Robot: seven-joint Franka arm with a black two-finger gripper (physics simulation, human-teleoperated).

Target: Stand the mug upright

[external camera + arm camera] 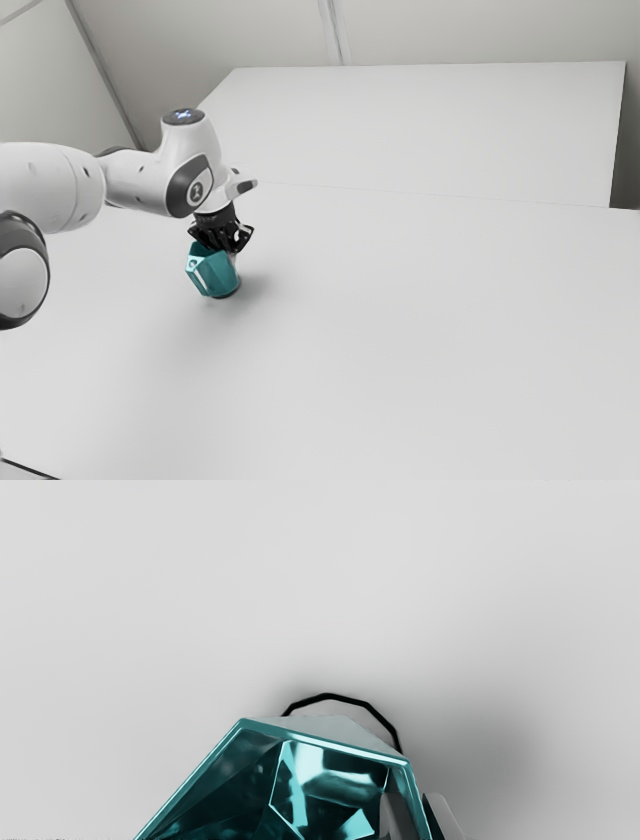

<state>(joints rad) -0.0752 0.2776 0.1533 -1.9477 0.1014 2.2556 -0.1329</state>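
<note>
The black gripper [226, 248] points down at the teal faceted mug [212, 273], at its upper side. The mug leans, its open mouth turned up toward the exterior view's left, its lower end close to the table. In the wrist view the mug [325, 740] shows its shiny inside. One finger of the gripper [420, 812] is inside the mouth, the other outside, with the mug's wall pinched between them. A thin black arc [327, 696] curves out past the mug's rim; I cannot tell whether it belongs to the mug.
The mug is over a wide white table [420, 330]. Farther back there is another pale flat surface [430, 120], beyond a faint seam. A soft shadow lies beside the mug.
</note>
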